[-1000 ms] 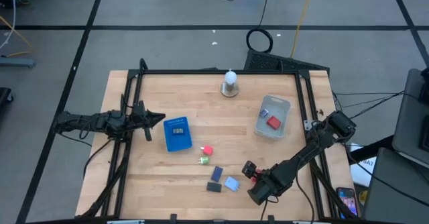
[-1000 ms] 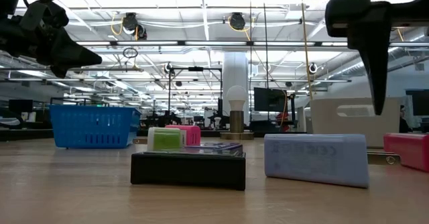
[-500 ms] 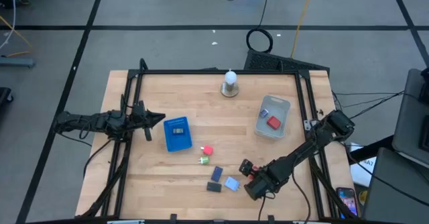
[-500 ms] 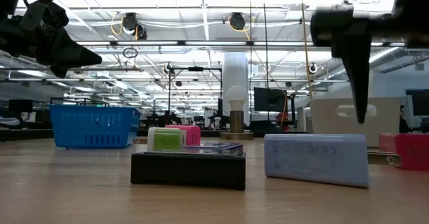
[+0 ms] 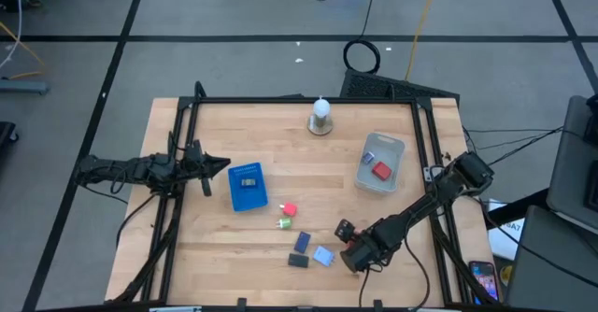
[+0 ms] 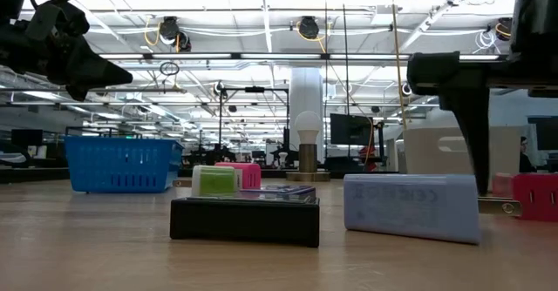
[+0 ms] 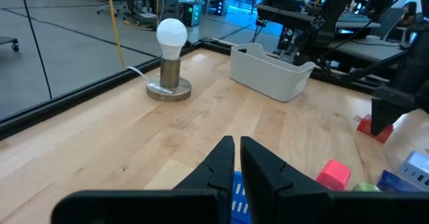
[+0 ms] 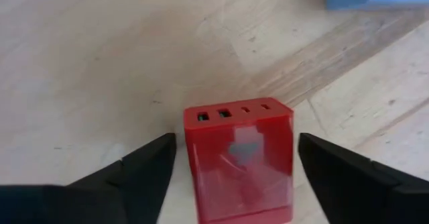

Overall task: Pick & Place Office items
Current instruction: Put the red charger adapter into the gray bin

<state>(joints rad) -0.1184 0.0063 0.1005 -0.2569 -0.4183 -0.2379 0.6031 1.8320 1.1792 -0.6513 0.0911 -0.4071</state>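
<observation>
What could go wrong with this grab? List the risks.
1. The right gripper is open around the red block, with the finger gaps uneven, so closing may push it aside.
2. The light blue piece lies close by; the arm could nudge it.
3. The left gripper, shut, waits by the blue tray.

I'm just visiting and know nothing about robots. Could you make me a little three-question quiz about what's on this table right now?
1. True or false: the right gripper has its fingers open on either side of a red block.
2. Which item lies in the grey bin? A) green piece B) red piece C) black piece
3. Fill in: the left gripper waits beside the blue ____.

Key: 1 true; 2 B; 3 tray.
</observation>
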